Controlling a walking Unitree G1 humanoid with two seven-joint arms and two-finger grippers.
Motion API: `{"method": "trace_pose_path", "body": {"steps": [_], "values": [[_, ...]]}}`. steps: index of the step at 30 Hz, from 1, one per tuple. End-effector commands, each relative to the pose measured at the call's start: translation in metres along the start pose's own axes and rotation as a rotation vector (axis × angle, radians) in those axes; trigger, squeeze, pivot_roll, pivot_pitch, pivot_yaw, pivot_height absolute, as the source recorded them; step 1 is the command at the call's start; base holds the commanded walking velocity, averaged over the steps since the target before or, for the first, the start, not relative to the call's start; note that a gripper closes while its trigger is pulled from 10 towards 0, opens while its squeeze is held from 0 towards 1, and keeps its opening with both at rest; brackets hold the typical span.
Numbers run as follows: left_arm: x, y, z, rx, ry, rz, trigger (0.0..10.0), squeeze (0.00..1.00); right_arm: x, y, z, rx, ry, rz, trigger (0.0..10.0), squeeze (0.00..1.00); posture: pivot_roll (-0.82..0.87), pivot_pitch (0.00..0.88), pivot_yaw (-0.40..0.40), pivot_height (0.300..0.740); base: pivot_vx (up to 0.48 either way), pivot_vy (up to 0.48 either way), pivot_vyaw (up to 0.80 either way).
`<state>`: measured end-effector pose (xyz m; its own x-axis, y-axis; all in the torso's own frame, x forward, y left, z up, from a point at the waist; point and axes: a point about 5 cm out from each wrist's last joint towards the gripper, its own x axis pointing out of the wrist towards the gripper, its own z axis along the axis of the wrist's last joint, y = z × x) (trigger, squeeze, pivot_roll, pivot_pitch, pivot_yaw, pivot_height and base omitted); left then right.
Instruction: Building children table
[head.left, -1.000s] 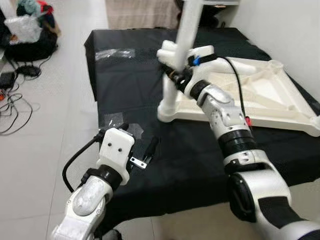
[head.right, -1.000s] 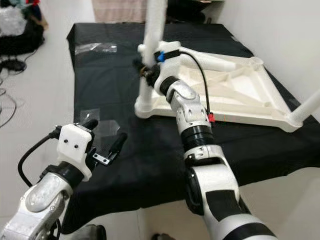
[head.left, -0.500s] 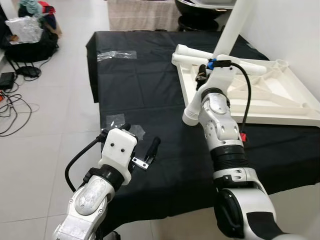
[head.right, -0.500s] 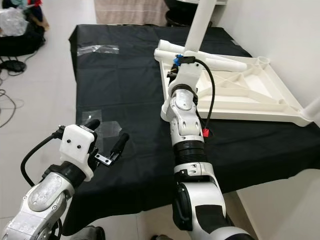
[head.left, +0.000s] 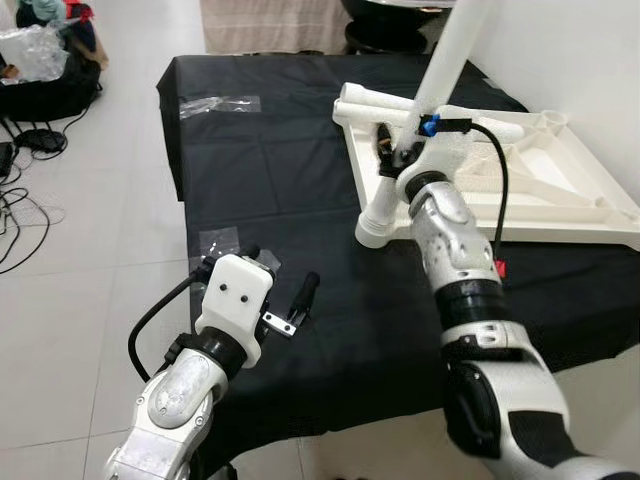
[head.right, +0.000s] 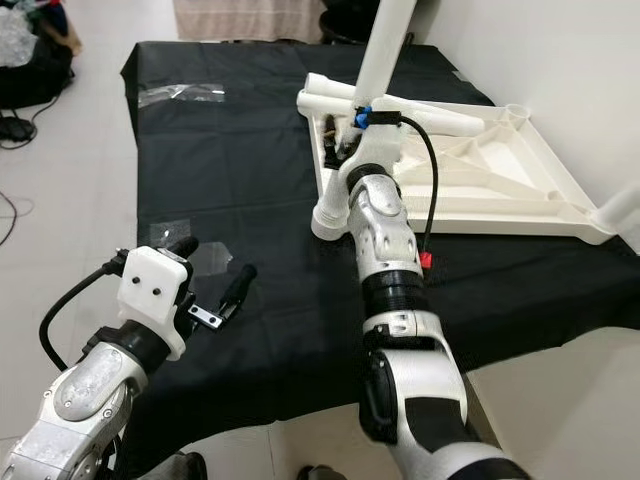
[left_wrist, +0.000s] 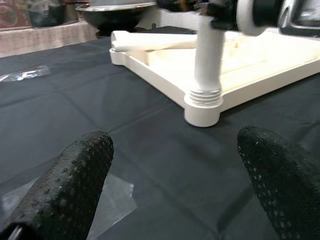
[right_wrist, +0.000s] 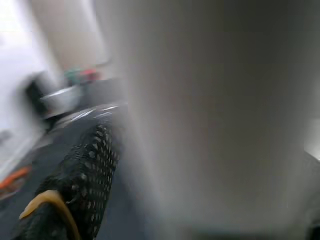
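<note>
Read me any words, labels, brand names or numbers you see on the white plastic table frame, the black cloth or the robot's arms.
None: nothing readable shows.
White plastic table frame and the upright white leg held by the right gripper: plain, unmarked.
Black cloth: no print.
Clear plastic bags: any print is too small to tell.
Left gripper and its white housing: no lettering.

Both arms are silver with black joint bands. The left gripper (head.left: 278, 290) has a boxy white housing with two dark screw holes, a looping black cable and dimpled black fingers (left_wrist: 75, 185). The right arm (head.left: 455, 250) carries a black cable with blue and red clips.
</note>
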<state>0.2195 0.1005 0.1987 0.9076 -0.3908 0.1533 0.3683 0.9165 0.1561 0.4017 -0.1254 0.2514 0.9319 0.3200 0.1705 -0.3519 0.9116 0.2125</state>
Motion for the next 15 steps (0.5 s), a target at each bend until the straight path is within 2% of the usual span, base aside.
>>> {"method": "trace_pose_path", "body": {"steps": [1, 2, 3, 4, 5, 6, 7, 8, 9, 11, 14, 15], "values": [[0.0, 0.0, -0.003, -0.004, 0.009, -0.001, 10.0, 0.0, 0.001, 0.01, -0.007, 0.04, 0.058, 0.134, 10.0, 0.0, 0.09, 0.149, -0.119, 0.74, 0.0, 0.0, 0.0], [0.0, 0.0, -0.003, -0.003, 0.01, -0.002, 10.0, 0.0, -0.001, 0.013, -0.008, 0.045, 0.082, 0.246, 10.0, 0.0, 0.09, 0.149, -0.119, 0.74, 0.0, 0.0, 0.0], [0.0, 0.0, -0.003, -0.003, 0.01, -0.002, 10.0, 0.0, -0.001, 0.013, -0.008, 0.045, 0.082, 0.246, 10.0, 0.0, 0.09, 0.149, -0.119, 0.74, 0.0, 0.0, 0.0], [0.0, 0.0, -0.003, -0.002, 0.011, -0.001, 10.0, 0.0, -0.007, 0.017, -0.008, 0.054, 0.107, 0.396, 10.0, 0.0, 0.1, 0.149, -0.12, 0.74, 0.0, 0.0, 0.0], [0.0, 0.0, -0.003, -0.002, 0.011, -0.001, 10.0, 0.0, -0.007, 0.017, -0.008, 0.054, 0.107, 0.396, 10.0, 0.0, 0.1, 0.149, -0.12, 0.74, 0.0, 0.0, 0.0], [0.0, 0.0, -0.003, 0.0, 0.011, 0.001, 10.0, 0.0, -0.015, 0.021, -0.006, 0.063, 0.12, 0.554, 10.0, 0.0, 0.1, 0.15, -0.118, 0.74, 0.0, 0.0, 0.0], [0.0, 0.0, -0.003, 0.0, 0.011, 0.001, 10.0, 0.0, -0.015, 0.021, -0.006, 0.063, 0.12, 0.554, 10.0, 0.0, 0.1, 0.15, -0.118, 0.74, 0.0, 0.0, 0.0], [-0.001, 0.001, -0.003, 0.002, 0.011, 0.002, 10.0, 0.0, -0.023, 0.024, -0.004, 0.051, 0.129, 0.696, 10.0, 0.0, 0.1, 0.15, -0.12, 0.74, 0.0, 0.0, 0.0], [-0.001, 0.001, -0.003, 0.002, 0.011, 0.002, 10.0, 0.0, -0.023, 0.024, -0.004, 0.051, 0.129, 0.696, 10.0, 0.0, 0.1, 0.15, -0.12, 0.74, 0.0, 0.0, 0.0], [-0.001, 0.001, -0.003, 0.001, 0.011, 0.002, 10.0, 0.0, -0.034, 0.027, -0.007, 0.032, 0.17, 0.881, 10.0, 0.0, 0.1, 0.152, -0.121, 0.74, 0.0, 0.0, 0.0], [-0.001, 0.0, -0.003, 0.0, 0.011, 0.001, 10.0, 0.0, -0.036, 0.027, -0.008, 0.033, 0.184, 0.919, 10.0, 0.0, 0.1, 0.152, -0.121, 0.74, 0.0, 0.0, 0.0], [-0.001, -0.001, -0.003, -0.001, 0.011, -0.001, 10.0, 0.0, -0.038, 0.03, -0.007, 0.063, 0.183, 0.966, 10.0, 0.0, 0.1, 0.152, -0.121, 0.74, 0.0, 0.0, 0.0]]}}
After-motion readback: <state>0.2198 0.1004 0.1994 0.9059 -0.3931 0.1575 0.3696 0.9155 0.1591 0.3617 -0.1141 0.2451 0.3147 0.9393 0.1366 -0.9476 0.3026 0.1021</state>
